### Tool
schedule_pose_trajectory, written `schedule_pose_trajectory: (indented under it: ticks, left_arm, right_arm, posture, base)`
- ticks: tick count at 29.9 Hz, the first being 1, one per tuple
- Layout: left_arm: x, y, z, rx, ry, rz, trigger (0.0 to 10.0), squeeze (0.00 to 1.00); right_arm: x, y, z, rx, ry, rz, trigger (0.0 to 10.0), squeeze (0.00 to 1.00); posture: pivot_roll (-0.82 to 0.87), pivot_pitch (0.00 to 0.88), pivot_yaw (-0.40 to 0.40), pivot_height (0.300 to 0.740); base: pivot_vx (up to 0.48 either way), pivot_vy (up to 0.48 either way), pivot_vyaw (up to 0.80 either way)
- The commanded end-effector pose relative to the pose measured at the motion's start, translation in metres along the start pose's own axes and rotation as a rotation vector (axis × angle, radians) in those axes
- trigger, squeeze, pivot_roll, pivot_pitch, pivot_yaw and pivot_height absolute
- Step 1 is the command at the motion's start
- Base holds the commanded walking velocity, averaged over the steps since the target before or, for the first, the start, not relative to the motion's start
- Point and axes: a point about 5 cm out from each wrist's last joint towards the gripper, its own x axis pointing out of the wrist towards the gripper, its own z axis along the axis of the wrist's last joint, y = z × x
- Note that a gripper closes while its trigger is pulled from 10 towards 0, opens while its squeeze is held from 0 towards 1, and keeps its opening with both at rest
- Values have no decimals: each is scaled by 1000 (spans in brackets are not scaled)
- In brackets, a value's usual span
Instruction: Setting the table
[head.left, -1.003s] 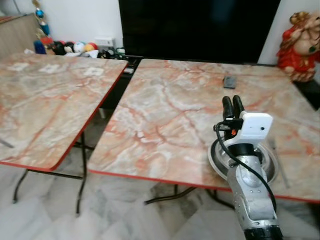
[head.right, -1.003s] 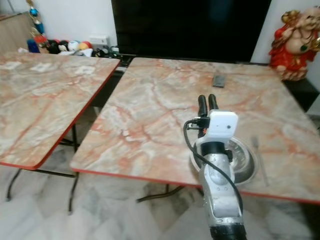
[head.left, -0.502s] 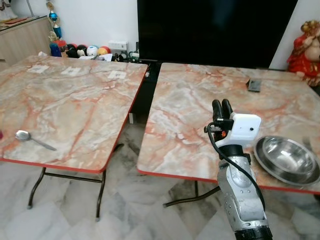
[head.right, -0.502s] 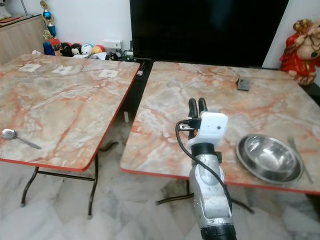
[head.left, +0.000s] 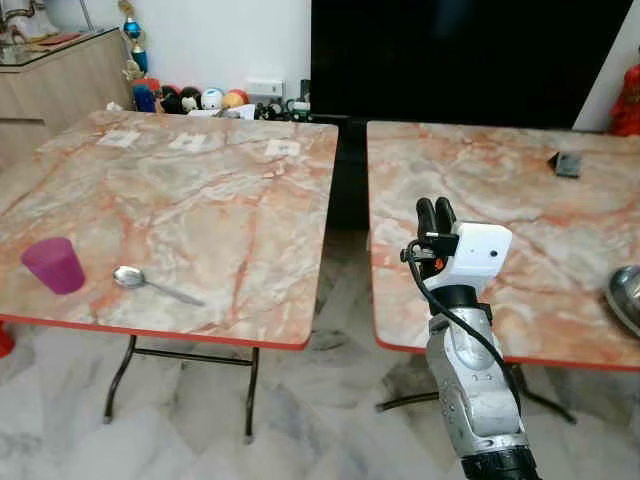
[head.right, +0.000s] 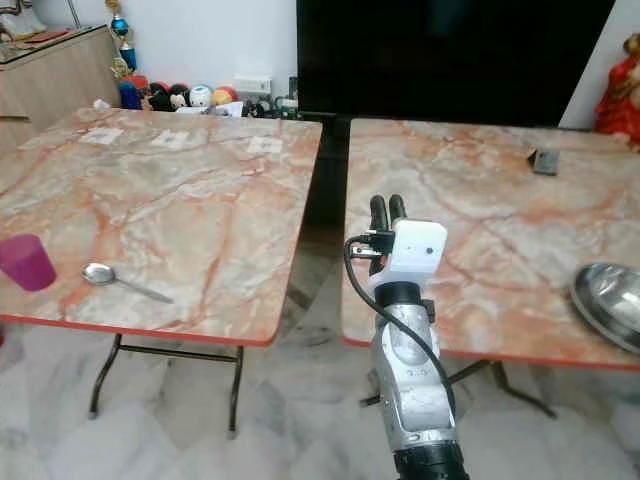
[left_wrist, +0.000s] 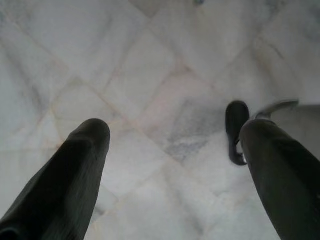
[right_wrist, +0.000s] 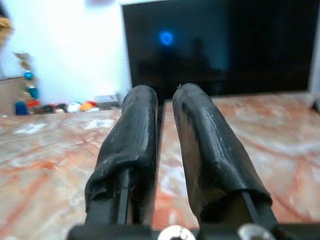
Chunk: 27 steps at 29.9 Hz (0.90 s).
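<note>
A pink cup (head.left: 55, 265) stands near the front left corner of the left marble table (head.left: 220, 190). A metal spoon (head.left: 150, 286) lies just to its right. A steel bowl (head.right: 612, 301) sits at the front right of the right table (head.right: 480, 200). My right gripper (head.left: 436, 208) is raised in front of me over the gap between the tables, fingers (right_wrist: 135, 130) shut with nothing between them. My left gripper (left_wrist: 175, 130) hangs open above the floor.
A small dark object (head.left: 567, 163) lies at the back of the right table. A black TV screen (head.left: 460, 60) stands behind the tables, with toys (head.left: 200, 99) and a wooden cabinet (head.left: 60, 70) at the back left. White tiled floor (head.left: 320, 400) runs between the tables.
The whole picture has shifted right, so the camera has turned left. The cup and spoon have come into sight and the bowl has slid to the right edge. My right gripper stays raised and shut.
</note>
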Motion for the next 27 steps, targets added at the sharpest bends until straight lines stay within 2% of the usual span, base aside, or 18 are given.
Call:
schedule_pose_trajectory:
  ticks: [1,27]
  left_arm:
    - [-2,6,-4,-2,19,16,10000,0]
    - [-3,6,-5,-8,22,17,10000,0]
  right_arm:
    - [2,3,3,7,-5,2,10000,0]
    - [0,8,-2,16,19,3,10000,0]
  posture:
    - [21,40,-4,740]
    - [31,51,-5,740]
  base:
    - [0,480,0]
    - [0,382,0]
